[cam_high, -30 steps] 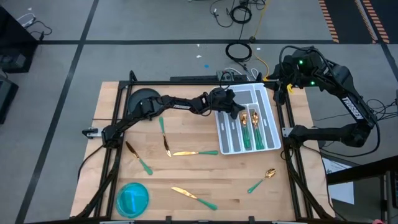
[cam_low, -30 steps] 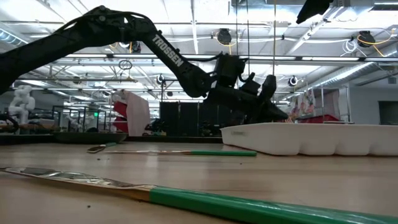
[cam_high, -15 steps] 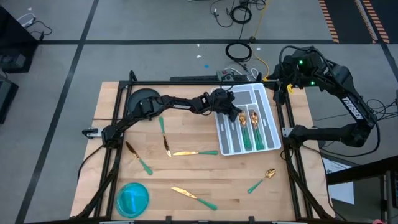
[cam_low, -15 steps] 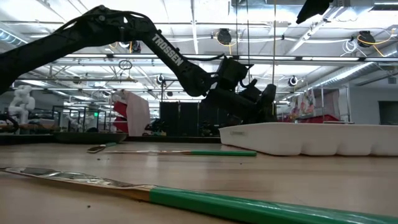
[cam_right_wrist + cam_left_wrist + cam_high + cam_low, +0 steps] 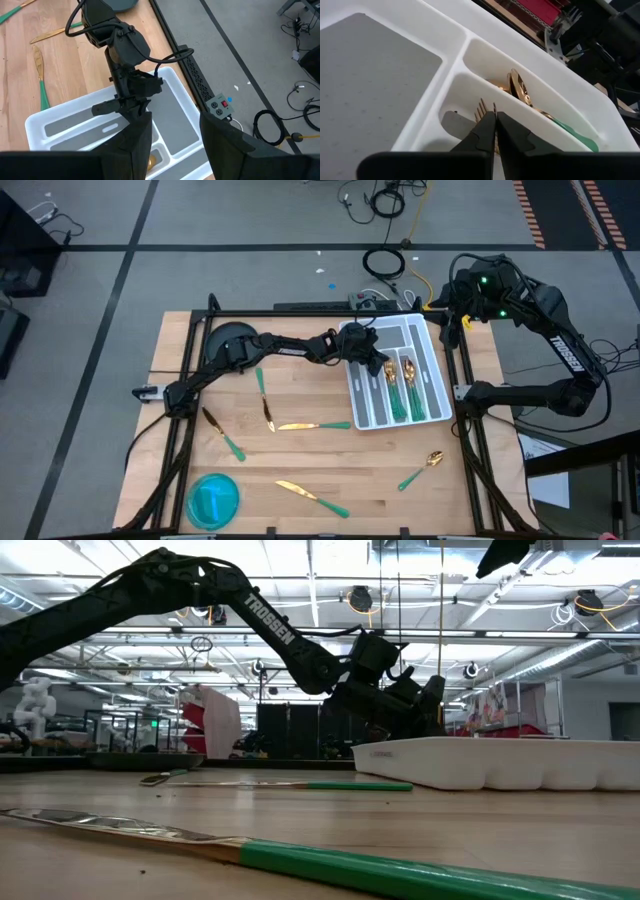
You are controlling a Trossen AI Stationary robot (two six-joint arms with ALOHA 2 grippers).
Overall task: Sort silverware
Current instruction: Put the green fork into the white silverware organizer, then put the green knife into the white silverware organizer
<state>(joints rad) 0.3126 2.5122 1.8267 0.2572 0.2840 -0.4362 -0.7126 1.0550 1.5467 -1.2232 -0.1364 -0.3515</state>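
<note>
The white slotted tray (image 5: 352, 386) stands at the table's far right. My left gripper (image 5: 495, 114) reaches down into one of its long slots, empty and almost shut, by a gold-headed fork (image 5: 487, 106) whose tines stick out past the fingertips. The neighbouring slot holds gold spoons (image 5: 518, 88) with green handles (image 5: 416, 402). Loose silverware lies flat on the wood: pieces at the left (image 5: 262, 384), (image 5: 222, 432), a knife (image 5: 314, 425) mid-table, another knife (image 5: 312, 497) near the front, and a spoon (image 5: 422, 469) at the right. My right gripper (image 5: 170, 145) hangs open, high over the tray's far right corner. My left gripper holds nothing between its two fingers, the fork's tines (image 5: 488, 105) showing beyond the tips. The fingers (image 5: 479, 131) slant down into the slot from the table's left side. The fork's green handle shows from above, but I cannot tell whether the fork rests on the slot's floor.
A blue round dish (image 5: 213, 500) sits at the near left corner. A black frame rail (image 5: 300, 310) runs along the table's far edge and down both sides. Bare wood lies between the tray and the near knife.
My left gripper has tipped its fingers downward and sunk a little into the tray's slot. The right arm has kept still.
</note>
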